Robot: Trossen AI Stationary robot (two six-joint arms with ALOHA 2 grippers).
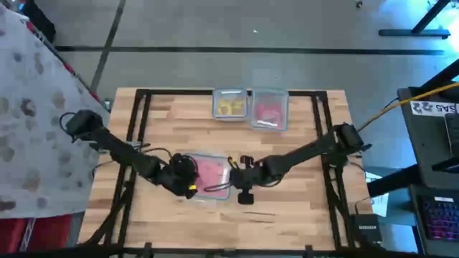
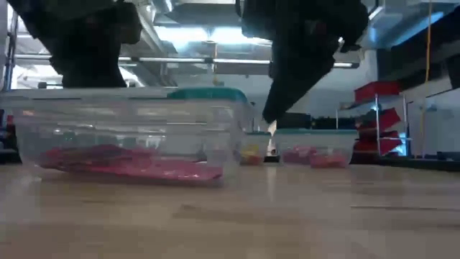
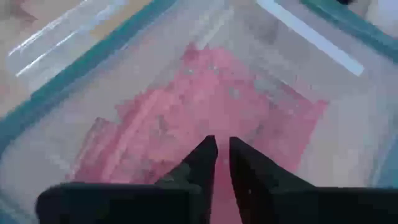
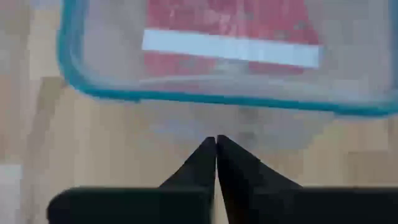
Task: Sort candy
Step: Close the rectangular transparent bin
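A clear tub with a teal rim (image 1: 219, 192) stands in the middle of the table. Flat pink candy packets (image 1: 210, 172) lie on its bottom (image 3: 205, 99). My left gripper (image 1: 188, 180) hangs over the tub's left part, pointing down at the packets. Its fingertips (image 3: 222, 144) are all but shut, with a thin slit between them and nothing seen in it. My right gripper (image 1: 241, 180) is shut and stands just outside the tub's right wall (image 4: 216, 140), above the bare wood. In the low view its tip (image 2: 269, 117) is beside the tub's end, about at rim height.
Two more clear tubs stand at the table's far edge, one with yellow candy (image 1: 229, 105) and one with red candy (image 1: 269, 112). Dark frame rails (image 1: 136, 122) run along the table's left and right sides. A patterned cloth (image 1: 29, 107) hangs at the left.
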